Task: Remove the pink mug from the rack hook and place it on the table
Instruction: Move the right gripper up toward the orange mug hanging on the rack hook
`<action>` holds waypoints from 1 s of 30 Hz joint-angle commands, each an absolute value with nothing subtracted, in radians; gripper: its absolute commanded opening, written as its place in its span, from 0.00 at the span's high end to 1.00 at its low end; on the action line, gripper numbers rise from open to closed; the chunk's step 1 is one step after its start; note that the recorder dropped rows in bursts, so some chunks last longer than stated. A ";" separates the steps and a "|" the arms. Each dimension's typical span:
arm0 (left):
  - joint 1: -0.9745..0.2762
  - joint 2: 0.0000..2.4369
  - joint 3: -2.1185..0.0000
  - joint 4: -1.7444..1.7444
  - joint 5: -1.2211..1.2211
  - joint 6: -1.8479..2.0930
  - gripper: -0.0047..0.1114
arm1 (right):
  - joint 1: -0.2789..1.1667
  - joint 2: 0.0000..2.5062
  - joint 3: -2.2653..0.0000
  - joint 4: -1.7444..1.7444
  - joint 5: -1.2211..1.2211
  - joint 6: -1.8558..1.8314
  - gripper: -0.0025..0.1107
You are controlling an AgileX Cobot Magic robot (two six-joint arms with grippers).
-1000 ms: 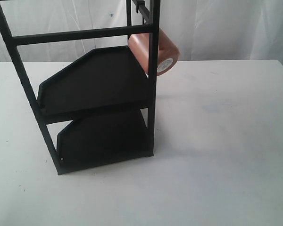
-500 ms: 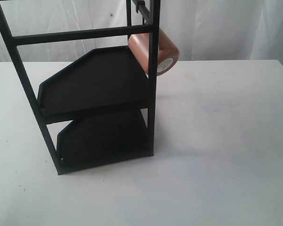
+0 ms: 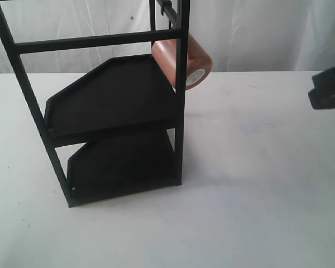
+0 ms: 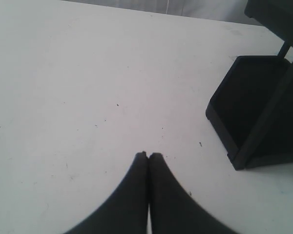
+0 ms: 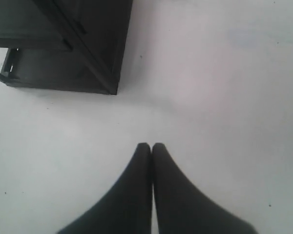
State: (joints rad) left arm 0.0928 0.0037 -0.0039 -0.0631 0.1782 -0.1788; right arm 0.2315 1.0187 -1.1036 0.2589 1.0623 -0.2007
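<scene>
Fingertips sit nearest in each wrist view. The left gripper, with two tapered black fingers, is pressed together with nothing between them, over the wide, plain white matte table. Beyond it stands a corner of the tall black metal frame rack. The right gripper is likewise closed on nothing above the table, with the rack's base farther off. In the exterior view the table fills the foreground. Left of centre the rack stands on it, with the angular black lower tray shelf close to the tabletop. The matching upper tray shelf sits above it. Farther back and higher, the pink mug, small, cylindrical and dusty terracotta, hangs tilted behind the rack's right front post, clear of the table. Its pale labelled base faces right, partly toward the camera. Its handle is hidden, so the catch on the peg cannot be made out. The rack hook, a short black peg, juts out at the top edge just above the mug. At the right edge, well apart from the mug, is a dark blurred shape, the right gripper. A white curtain closes the background.
</scene>
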 commanded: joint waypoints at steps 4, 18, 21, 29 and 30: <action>0.085 0.000 0.000 -0.067 0.177 -0.177 0.96 | 0.280 1.321 -1.344 0.299 1.056 -0.179 0.98; 0.085 0.000 0.000 -0.067 0.177 -0.177 0.96 | 0.148 1.697 -1.819 0.709 1.221 -0.311 0.61; 0.085 0.000 0.000 -0.067 0.177 -0.177 0.96 | 0.052 1.719 -1.811 0.956 1.221 -0.443 0.61; 0.085 0.000 0.000 -0.067 0.177 -0.177 0.96 | -0.018 1.736 -1.771 0.855 1.221 -0.402 0.61; 0.085 0.000 0.000 -0.067 0.177 -0.177 0.96 | -0.018 1.736 -1.764 0.855 1.221 -0.413 0.61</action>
State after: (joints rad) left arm 0.0928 0.0037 -0.0039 -0.0631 0.1782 -0.1788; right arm -0.0159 1.7364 -1.7851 0.8655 1.2179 -0.3954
